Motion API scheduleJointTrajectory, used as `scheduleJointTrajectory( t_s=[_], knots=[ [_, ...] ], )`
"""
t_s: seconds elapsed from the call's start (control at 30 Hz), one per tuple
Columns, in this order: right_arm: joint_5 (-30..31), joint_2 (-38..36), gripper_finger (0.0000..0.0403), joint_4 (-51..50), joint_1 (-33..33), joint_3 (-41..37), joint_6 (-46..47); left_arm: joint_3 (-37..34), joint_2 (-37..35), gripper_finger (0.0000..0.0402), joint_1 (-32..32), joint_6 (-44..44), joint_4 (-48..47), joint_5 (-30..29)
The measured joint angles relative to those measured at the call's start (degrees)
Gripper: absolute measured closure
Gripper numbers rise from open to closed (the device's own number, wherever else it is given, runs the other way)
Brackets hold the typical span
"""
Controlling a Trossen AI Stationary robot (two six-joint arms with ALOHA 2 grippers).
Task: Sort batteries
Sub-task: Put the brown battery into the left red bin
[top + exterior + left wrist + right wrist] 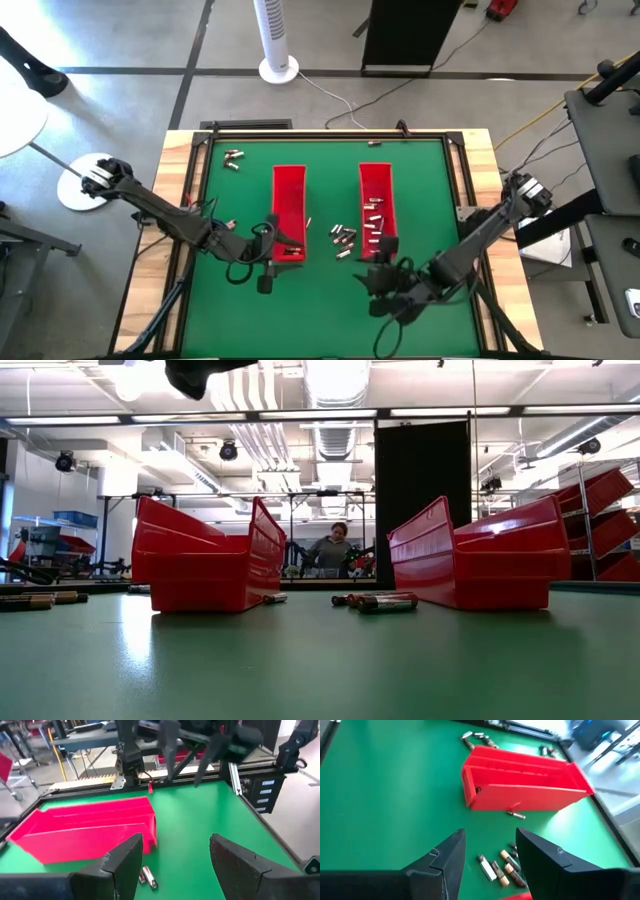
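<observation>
Two long red trays (pixel 289 212) (pixel 377 205) lie side by side on the green table (pixel 240 310), mid-table. Beyond the far edge a white tower fan (pixel 275 38) stands on the floor, with a black panel (pixel 405 35) beside it. A person (pixel 333 550) sits at a bench in the room behind.

I have both arms reaching inward over the worktop's near half. My left gripper (pixel 268 268) is held well up with its fingers (pixel 120 865) spread apart, nothing between them. My right gripper (pixel 378 285) sits opposite, fingers (pixel 445 857) parted and empty.

Person (pixel 331 550) behind trays (pixel 205 555), blurred
</observation>
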Motion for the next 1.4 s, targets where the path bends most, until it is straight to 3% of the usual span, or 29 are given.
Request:
scheduleJointTrajectory(
  t_s=[0.23,0.5,0.8,1.03,1.17,1.4],
  knots=[
    [6.7,4.1,0.0215,2.0,0.8,0.0,4.2,0.0,-3.6,0.0192,-0.1,-7.7,-10.5,0.1],
    [7.2,6.5,0.0181,1.8,0.8,-0.1,7.9,0.8,-11.8,0.0192,-0.9,-30.1,-36.9,6.1],
    [8.7,8.1,0.0152,1.8,0.7,-0.7,9.0,1.3,-19.7,0.0192,-3.3,-47.8,-52.4,6.3],
    [8.8,8.2,0.0140,1.8,0.5,-2.2,10.0,1.1,-19.1,0.0192,-3.5,-62.3,-65.7,11.1],
    [9.0,8.2,0.0137,1.8,0.2,-2.5,10.7,1.1,-17.9,0.0192,-3.5,-65.6,-71.3,12.2],
    [9.0,8.2,0.0140,1.8,0.1,-2.6,11.1,-2.9,-18.7,0.0192,-3.5,-72.6,-73.3,13.5]
  ],
)
